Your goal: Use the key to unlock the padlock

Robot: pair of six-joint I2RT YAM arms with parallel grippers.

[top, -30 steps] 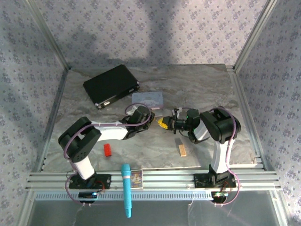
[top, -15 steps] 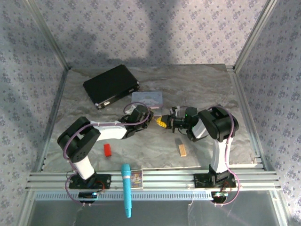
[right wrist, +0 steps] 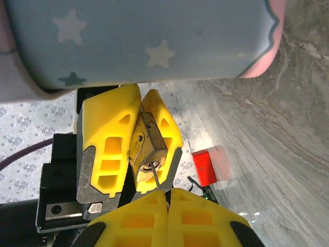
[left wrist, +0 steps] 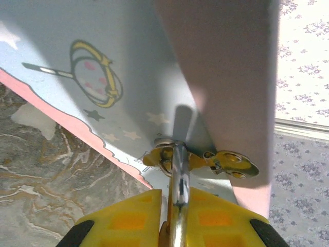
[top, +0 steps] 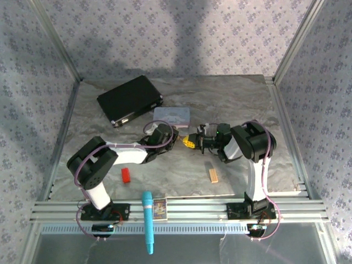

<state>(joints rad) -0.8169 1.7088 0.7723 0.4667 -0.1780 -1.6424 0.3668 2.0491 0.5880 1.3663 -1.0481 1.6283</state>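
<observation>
- At the middle of the table (top: 236, 104), just in front of the pastel tin box (top: 172, 115): two yellow-fingered grippers, tip to tip.
- In the left gripper (left wrist: 175, 203), the padlock (right wrist: 146, 143), brass body squeezed between the two yellow fingers, jaws closed tight on it.
- From the left wrist camera, the thin silvery shackle (left wrist: 178, 180) rising out between those fingers to the gold clasp (left wrist: 221, 162) on the tin's edge; hooked through it or merely against it, impossible to tell.
- In the right gripper (right wrist: 168, 199), the key (right wrist: 154, 178), jaws pressed all but together on it, a thin silver shaft standing up from the tips.
- Key end-on to the padlock's underside, tip at the keyhole; depth inside, impossible to tell.
- Padlock and key held close against the tin box, at its near edge.
- Elsewhere on the table: red block (top: 126, 175) near the left arm's elbow, orange-tan block (top: 213, 174) just in front of the right arm, black case (top: 130, 100) well back on the left.
- On the front rail, between the two bases: blue microphone (top: 147, 221) with a small card (top: 159, 208) just beside it.
</observation>
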